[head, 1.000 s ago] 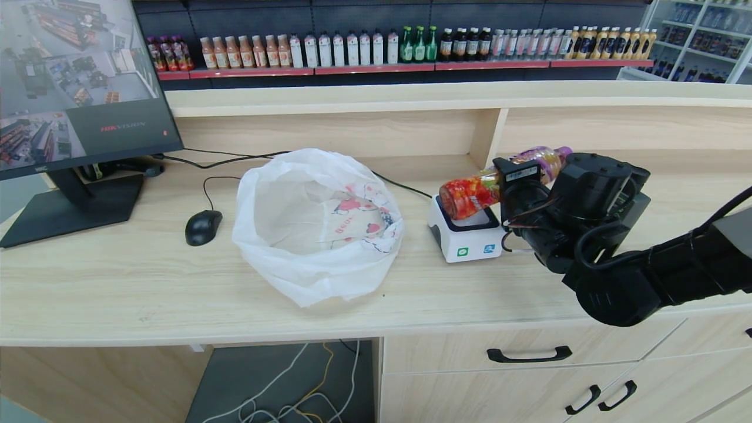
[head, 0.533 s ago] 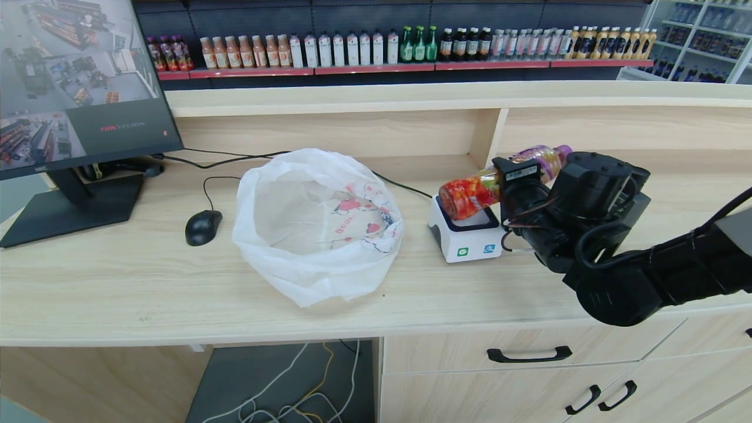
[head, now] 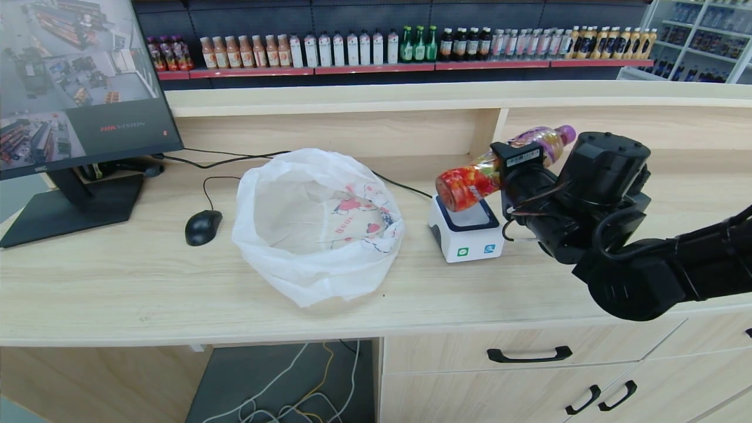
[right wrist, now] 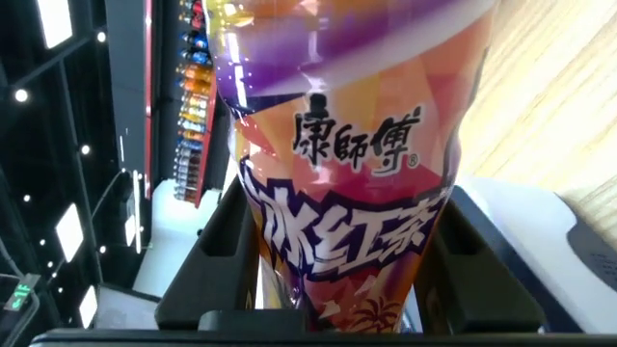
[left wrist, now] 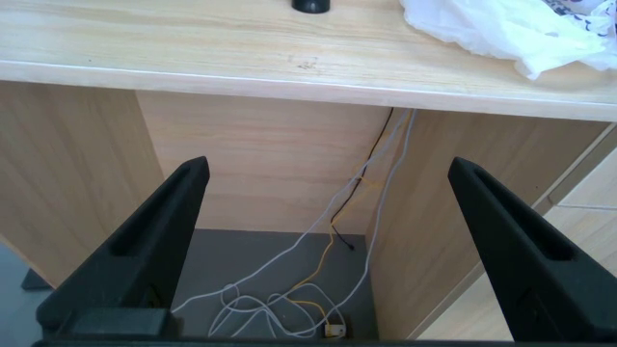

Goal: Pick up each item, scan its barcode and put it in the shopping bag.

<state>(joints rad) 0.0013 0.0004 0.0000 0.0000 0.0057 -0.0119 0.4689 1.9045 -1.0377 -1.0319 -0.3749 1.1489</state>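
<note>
Drink bottle held above the scanner by the right gripper.
Its fingers pinch the tilted bottle mid-body; the scanner stands beside the open shopping bag on the surface. The left gripper, fingers spread and empty, is at the surface's edge.

I see bright, even overhead light on the table in the head view, with only a soft shadow under the shopping bag. Straight edges bow toward that view's corners. Beside the drink bottle, ceiling lamps glare white. The recess under the table is dimmer.
</note>
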